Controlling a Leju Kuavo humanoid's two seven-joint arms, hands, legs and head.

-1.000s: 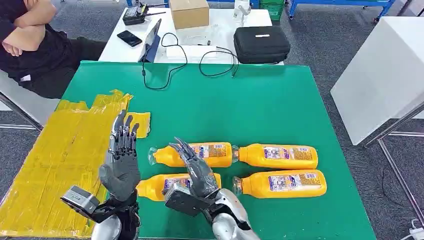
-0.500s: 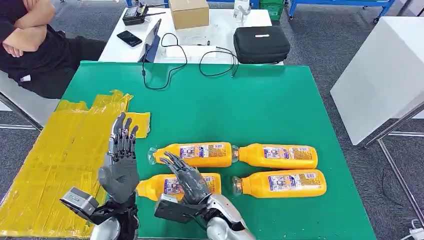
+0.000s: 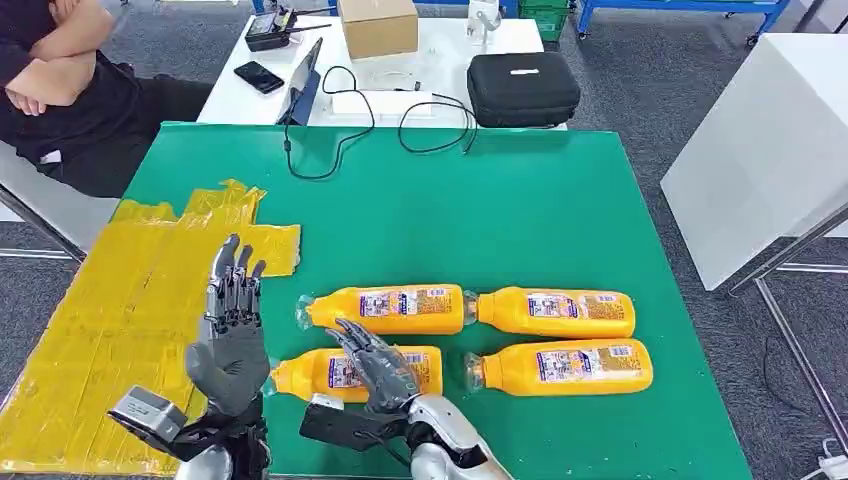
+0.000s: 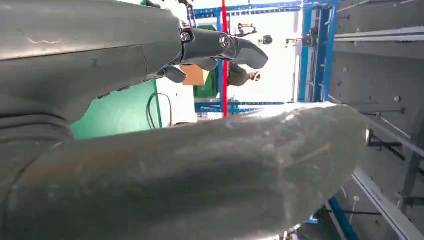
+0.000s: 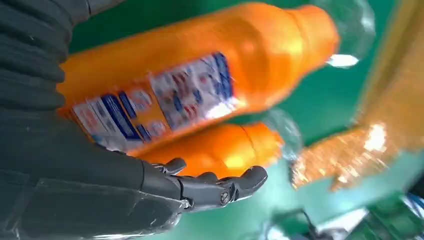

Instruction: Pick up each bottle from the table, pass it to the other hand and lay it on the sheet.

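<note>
**Four orange bottles on the green worktop, right hand over the near-left one**

The green-topped worktop (image 3: 560,200) fills the middle of the head view, standing on grey carpet. A crinkled yellow sheet (image 3: 110,320) covers its left part, edges uneven. Behind it stands a white table (image 3: 440,50) carrying a brown cardboard box (image 3: 378,25), a black zipped case (image 3: 523,88), a black phone (image 3: 259,76) and looping black cables (image 3: 340,120) that trail onto the green surface. A white cabinet (image 3: 770,140) stands to the right. A person in dark clothes (image 3: 60,90) sits at the far left with arms folded.

Four orange plastic bottles with blue-and-white labels lie on their sides in two rows of two, all on the green surface, none on the sheet: the far-left bottle (image 3: 390,308), the far-right bottle (image 3: 555,312), the near-left bottle (image 3: 330,372) and the near-right bottle (image 3: 565,366).

The right hand (image 3: 380,365) lies over the near-left bottle, fingers spread and slightly curved; whether they touch it cannot be told, and nothing is gripped. The left hand (image 3: 232,335) stands upright at the sheet's edge, fingers extended and apart, holding nothing.
</note>
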